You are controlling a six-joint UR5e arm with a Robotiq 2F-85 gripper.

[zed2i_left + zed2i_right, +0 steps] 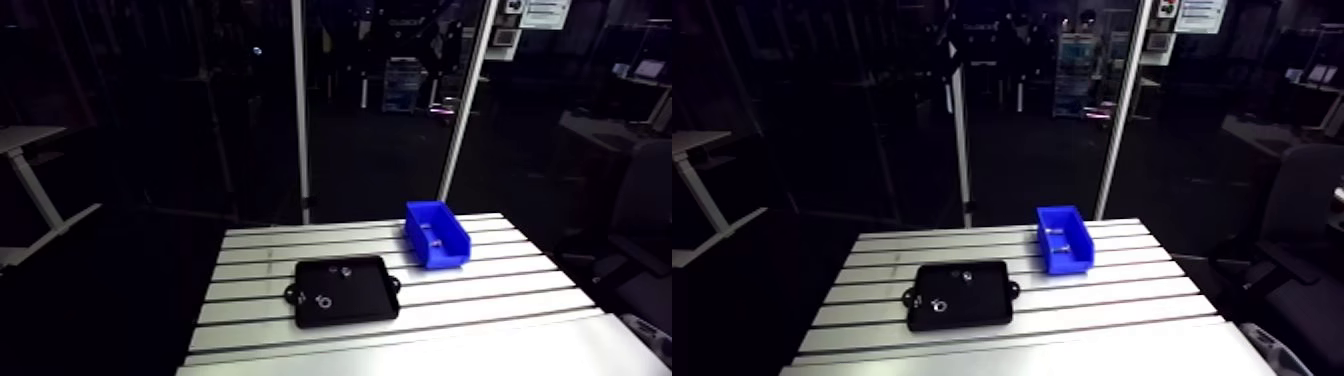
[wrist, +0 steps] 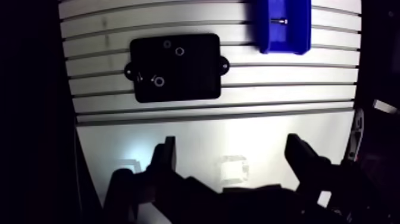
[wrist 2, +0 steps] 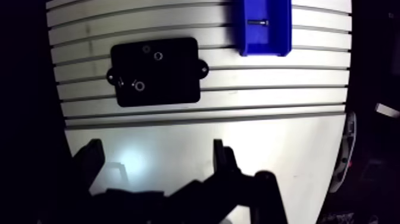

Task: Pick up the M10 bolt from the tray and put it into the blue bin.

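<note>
M10 bolt (image 2: 278, 21) lies inside the blue bin (image 2: 286, 40), on the bin floor and crosswise to its long walls. It is well ahead of the tool (image 2: 232, 143) and touches no part of it.

Blue bin: on the slotted table (image 2: 268, 77), far ahead of the tool, on the side of one finger.

Black tray (image 2: 190, 77): flat on the table, also ahead of the tool but nearer, on the side of the other finger. Tray and bin are apart, with a strip of bare table between them.

Tray contents: three small ring-shaped parts (image 2: 158, 81) and one smaller piece (image 2: 138, 76) near a tray edge, too small to identify. All are loose and apart from one another.

Obstructions: nothing stands between the tool and either the tray or the bin.

Tool: raised above the near, smooth part of the table. Its fingers (image 2: 163, 161) are spread wide apart with only table surface showing between them. It holds nothing and touches neither the table, the tray nor the bin.
</note>
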